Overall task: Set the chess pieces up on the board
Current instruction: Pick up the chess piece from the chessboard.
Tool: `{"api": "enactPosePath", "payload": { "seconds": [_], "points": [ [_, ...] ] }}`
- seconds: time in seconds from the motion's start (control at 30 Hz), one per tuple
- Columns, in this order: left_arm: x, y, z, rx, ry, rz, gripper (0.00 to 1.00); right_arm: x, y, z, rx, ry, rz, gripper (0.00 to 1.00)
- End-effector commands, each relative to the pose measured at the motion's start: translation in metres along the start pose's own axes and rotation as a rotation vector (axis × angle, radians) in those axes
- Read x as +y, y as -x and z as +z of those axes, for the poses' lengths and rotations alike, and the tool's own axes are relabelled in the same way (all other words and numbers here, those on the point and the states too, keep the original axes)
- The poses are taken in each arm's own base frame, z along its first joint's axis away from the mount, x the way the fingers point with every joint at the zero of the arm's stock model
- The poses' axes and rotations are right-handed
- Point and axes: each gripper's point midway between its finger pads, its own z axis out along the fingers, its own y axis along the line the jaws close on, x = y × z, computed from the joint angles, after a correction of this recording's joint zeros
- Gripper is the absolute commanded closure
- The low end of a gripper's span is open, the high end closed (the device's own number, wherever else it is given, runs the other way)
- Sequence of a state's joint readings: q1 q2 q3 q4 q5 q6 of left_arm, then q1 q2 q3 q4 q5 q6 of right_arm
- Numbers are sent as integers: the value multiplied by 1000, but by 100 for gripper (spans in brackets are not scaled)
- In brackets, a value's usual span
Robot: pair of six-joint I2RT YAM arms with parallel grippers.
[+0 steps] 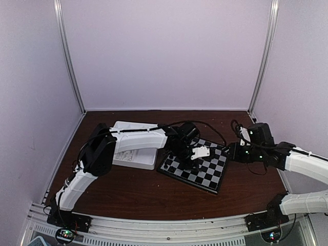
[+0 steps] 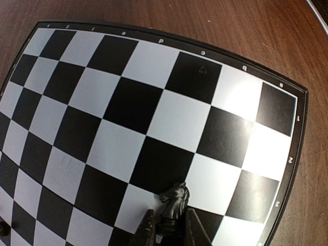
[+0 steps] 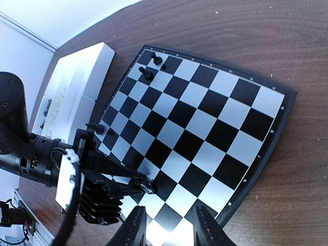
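Note:
The board (image 2: 128,97) fills the left wrist view. My left gripper (image 2: 171,230) is shut on a black knight (image 2: 176,197), holding it by the base just above squares near the board's right rim. From the right wrist view, that gripper (image 3: 146,185) reaches in from the left over the board (image 3: 205,118). Three black chess pieces stand along the left edge squares (image 3: 156,59) (image 3: 147,75) (image 3: 100,128). My right gripper (image 3: 169,228) hovers open above the board's near corner, with nothing between its fingers.
A white divided tray (image 3: 77,77) lies left of the board, with small dark pieces in it. In the top view the tray (image 1: 134,154) sits under the left arm, and brown table (image 1: 138,195) surrounds the board (image 1: 205,177).

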State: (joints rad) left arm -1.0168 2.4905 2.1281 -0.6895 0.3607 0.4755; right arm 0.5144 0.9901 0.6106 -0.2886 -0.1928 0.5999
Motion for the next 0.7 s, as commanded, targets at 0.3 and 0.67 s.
{"api": "enactPosePath", "payload": {
  "seconds": [0.3, 0.67],
  "points": [
    [12, 52, -60, -226, 171, -34, 93, 21, -21, 17, 64, 193, 179, 62],
    [5, 74, -98, -382, 217, -23, 93, 77, -12, 14, 114, 494, 189, 64]
  ]
}}
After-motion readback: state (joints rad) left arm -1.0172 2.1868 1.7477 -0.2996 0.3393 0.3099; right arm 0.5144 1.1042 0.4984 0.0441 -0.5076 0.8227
